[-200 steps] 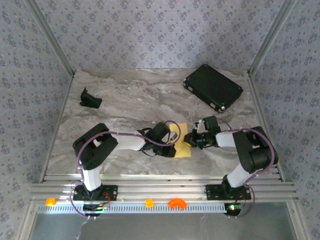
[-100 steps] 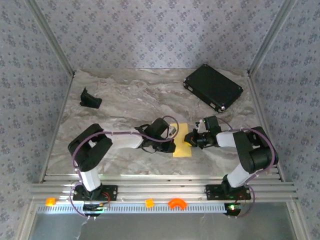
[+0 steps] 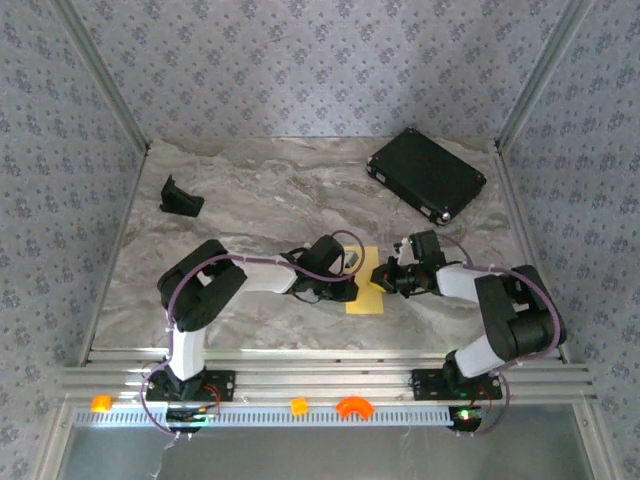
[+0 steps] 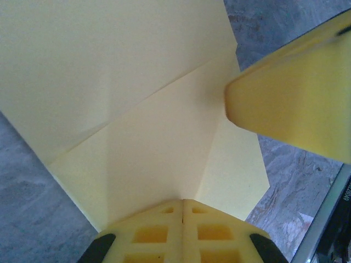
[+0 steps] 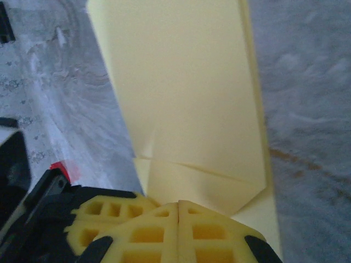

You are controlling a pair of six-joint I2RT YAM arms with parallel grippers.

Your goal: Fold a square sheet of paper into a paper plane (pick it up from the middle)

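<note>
Pale-yellow folded sheet of paper (image 3: 366, 297) lies flat on the grey marbled table (image 3: 250, 195); my left gripper (image 4: 182, 203) and right gripper (image 5: 179, 204) are both clenched, the left one resting on it, the right one just above its right edge.

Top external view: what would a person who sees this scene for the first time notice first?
The pale-yellow sheet of paper, already partly folded, lies near the middle of the marble table, and both arms meet over it. The left gripper and the right gripper are both shut, the left one's tips on it, the right one's just above it. A black rectangular case lies at the far right corner.
</note>
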